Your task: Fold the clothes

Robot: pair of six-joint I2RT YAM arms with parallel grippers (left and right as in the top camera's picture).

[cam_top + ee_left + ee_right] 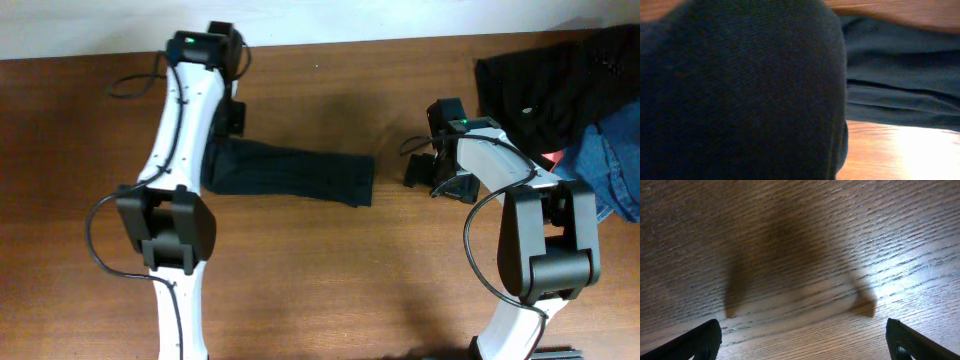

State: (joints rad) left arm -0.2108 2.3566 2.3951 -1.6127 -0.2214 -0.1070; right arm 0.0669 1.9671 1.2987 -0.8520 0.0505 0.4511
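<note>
The clothes, a black T-shirt, lie as a long narrow band across the middle of the table. My left gripper sits at the band's left end, shut on a bunch of the fabric. In the left wrist view a black bulge of the clothes fills most of the picture and hides the fingers, with folded layers lying flat behind it. My right gripper hovers just right of the band's right end, apart from it. It stands wide open over bare wood, with nothing between its fingertips.
A heap of dark garments lies at the back right corner, with blue jeans and a bit of red cloth beside it. The wooden table stretches toward the front edge.
</note>
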